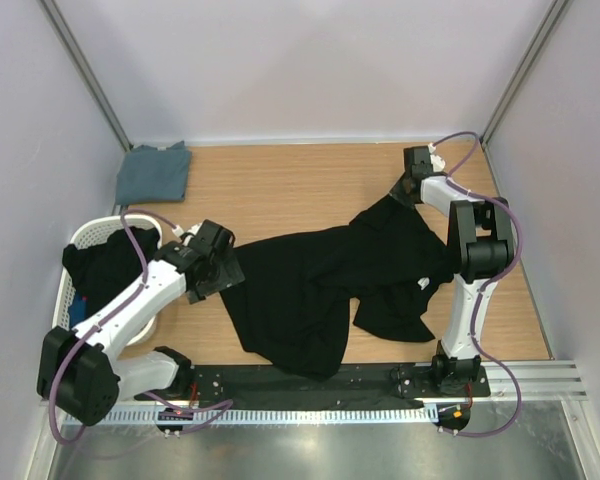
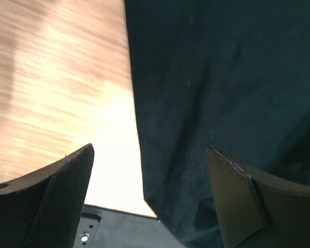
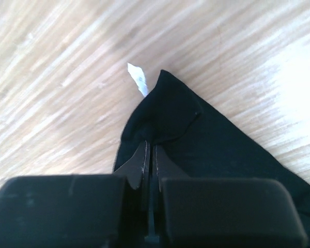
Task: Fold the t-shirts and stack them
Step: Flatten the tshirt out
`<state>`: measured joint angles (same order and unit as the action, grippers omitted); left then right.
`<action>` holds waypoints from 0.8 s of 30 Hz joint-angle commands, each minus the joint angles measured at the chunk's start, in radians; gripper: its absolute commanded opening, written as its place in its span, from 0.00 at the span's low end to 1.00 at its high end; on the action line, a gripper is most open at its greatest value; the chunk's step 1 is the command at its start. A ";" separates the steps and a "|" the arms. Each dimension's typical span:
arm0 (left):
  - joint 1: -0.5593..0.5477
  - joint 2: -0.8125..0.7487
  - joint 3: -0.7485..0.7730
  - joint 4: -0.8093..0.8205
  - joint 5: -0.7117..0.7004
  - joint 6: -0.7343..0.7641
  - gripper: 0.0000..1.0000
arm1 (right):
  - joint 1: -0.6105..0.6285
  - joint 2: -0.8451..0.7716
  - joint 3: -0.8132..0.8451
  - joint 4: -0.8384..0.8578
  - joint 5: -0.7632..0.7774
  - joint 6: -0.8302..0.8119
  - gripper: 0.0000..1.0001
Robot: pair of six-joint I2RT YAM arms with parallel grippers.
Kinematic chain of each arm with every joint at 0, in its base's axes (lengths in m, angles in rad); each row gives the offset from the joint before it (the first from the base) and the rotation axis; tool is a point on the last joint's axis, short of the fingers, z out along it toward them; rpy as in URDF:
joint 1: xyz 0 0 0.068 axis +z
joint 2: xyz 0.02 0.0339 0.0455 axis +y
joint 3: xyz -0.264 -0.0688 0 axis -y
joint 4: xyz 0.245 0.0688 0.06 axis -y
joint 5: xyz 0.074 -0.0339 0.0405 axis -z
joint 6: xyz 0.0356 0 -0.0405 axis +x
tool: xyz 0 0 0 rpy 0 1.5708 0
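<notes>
Right gripper is pinched shut on a pointed corner of the black t-shirt, at upper right of the top view. In its wrist view the cloth peaks just ahead of the tips, with a small white tag poking out beside the peak. Left gripper stands wide open at centre left, fingers straddling the shirt's left edge, holding nothing. The shirt lies crumpled across the middle of the table, with a bunched fold at lower right. The slate grey-blue t-shirt sits folded in the upper left corner, well apart. The white laundry basket is at the left edge, with dark cloth inside. Risks, as I judge them: the bite takes only the corner's tip, so a firm pull could slip it free. Dragging from one corner while the body stays bunched may twist the shirt rather than flatten it. The left fingers, half over bare wood, could close beside the edge and miss it.
</notes>
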<state>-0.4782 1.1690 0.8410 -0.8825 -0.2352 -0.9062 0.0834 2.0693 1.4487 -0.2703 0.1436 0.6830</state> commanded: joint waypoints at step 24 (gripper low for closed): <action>0.217 0.402 0.124 0.398 -0.153 0.032 0.79 | -0.059 -0.110 0.050 -0.030 0.017 -0.129 0.01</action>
<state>-0.2852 1.5501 0.9478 -0.5831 -0.3641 -0.8570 0.0498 2.0354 1.5166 -0.3157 0.1467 0.5758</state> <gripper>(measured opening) 0.796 0.041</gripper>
